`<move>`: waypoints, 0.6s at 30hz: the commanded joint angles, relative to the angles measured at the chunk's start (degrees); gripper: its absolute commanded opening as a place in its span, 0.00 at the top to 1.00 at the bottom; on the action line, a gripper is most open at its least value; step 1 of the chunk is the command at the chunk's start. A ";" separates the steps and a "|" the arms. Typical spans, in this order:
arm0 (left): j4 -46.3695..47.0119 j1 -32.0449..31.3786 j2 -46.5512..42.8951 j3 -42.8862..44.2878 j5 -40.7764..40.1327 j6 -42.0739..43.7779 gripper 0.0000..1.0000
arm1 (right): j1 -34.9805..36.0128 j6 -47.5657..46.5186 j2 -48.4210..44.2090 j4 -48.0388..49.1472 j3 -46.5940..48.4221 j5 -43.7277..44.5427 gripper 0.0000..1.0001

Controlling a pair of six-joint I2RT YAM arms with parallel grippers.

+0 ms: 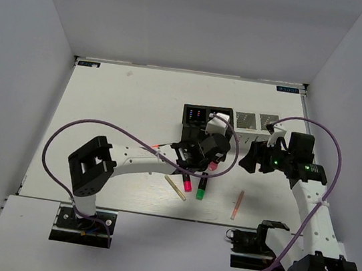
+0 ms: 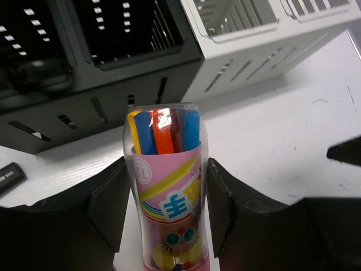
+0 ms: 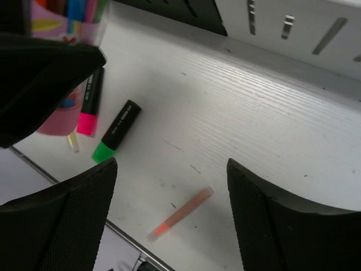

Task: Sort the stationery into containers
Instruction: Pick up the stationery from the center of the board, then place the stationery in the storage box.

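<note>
Stationery in hand: our left fingers [image 2: 107, 209] pinch the clear pen tube [image 2: 166, 186] just short of the black mesh cups [image 2: 113, 96]. We should raise it upright over one, perhaps the nearer, before letting go. Right fingers [image 3: 62, 220] hang spread above the salmon stick [image 3: 180, 214].

- Between my left fingers [image 2: 110, 209]: the pack [image 2: 167, 186], clear glossy plastic over a printed pink label.
- Those fingers: smooth matt black.
- Right fingers [image 3: 67, 226]: matt black, finely grained.
- Ahead of my left hand: black cups [image 2: 101, 96] and white cups [image 2: 248, 51], matt slotted sheet; metal or plastic, I can't tell.
- Under my right hand: table [image 3: 237, 124], matt white, finely ridged; highlighter [image 3: 118, 127], black plastic with a faint sheen; stick [image 3: 180, 214], translucent.
</note>
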 commanded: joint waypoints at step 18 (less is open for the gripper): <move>2.30 8.91 -4.06 11.92 6.32 2.87 1.00 | -0.14 2.58 -1.33 6.34 -1.12 -28.48 0.22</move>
